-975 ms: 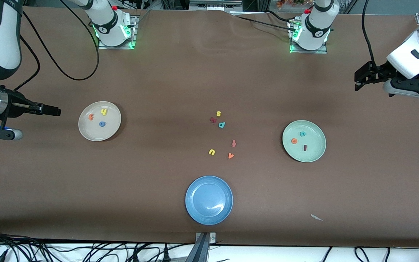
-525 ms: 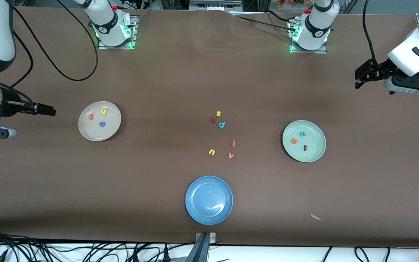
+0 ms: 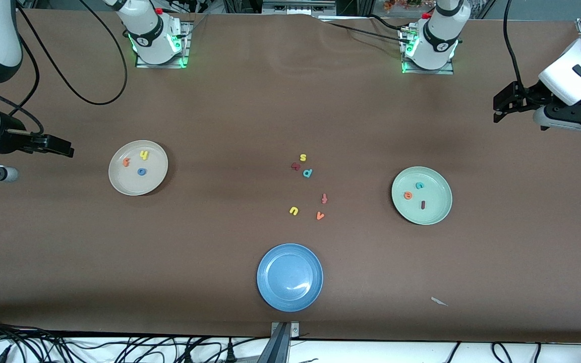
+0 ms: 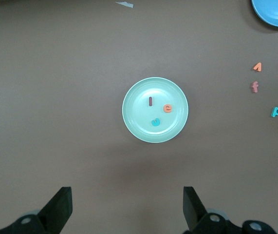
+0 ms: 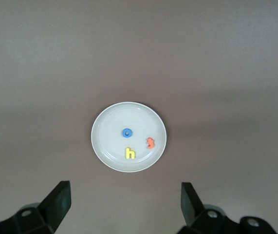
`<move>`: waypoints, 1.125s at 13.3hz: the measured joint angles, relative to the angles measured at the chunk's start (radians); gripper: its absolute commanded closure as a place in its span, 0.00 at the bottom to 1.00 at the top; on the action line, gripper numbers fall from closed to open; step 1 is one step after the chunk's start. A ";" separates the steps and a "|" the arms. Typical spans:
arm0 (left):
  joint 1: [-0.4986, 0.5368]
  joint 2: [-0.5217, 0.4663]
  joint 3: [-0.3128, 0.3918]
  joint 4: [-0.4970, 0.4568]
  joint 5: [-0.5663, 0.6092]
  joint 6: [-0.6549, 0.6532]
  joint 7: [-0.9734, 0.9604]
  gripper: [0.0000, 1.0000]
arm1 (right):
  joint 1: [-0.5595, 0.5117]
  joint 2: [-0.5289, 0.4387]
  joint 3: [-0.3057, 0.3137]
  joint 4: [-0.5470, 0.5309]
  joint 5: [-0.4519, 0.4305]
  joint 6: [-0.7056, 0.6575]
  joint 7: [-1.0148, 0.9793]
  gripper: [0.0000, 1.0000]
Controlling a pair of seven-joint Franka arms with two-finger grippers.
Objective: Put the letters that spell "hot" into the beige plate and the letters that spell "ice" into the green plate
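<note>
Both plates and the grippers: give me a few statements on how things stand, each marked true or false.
1. The beige plate holds the yellow h, blue o and orange t. True.
2. The green plate holds only two letters. False: the teal c, orange e and dark red i lie in it.
3. The blue plate holds the yellow u. False: the yellow u lies on the table.
4. The left gripper and right gripper are open, holding nothing. True.

Both grippers (image 3: 498,107) (image 3: 61,147) hang high, fingers apart.
</note>
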 measured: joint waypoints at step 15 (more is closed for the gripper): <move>0.002 -0.001 0.000 -0.006 0.000 -0.004 0.000 0.00 | -0.002 -0.019 -0.010 0.041 0.000 0.013 0.049 0.01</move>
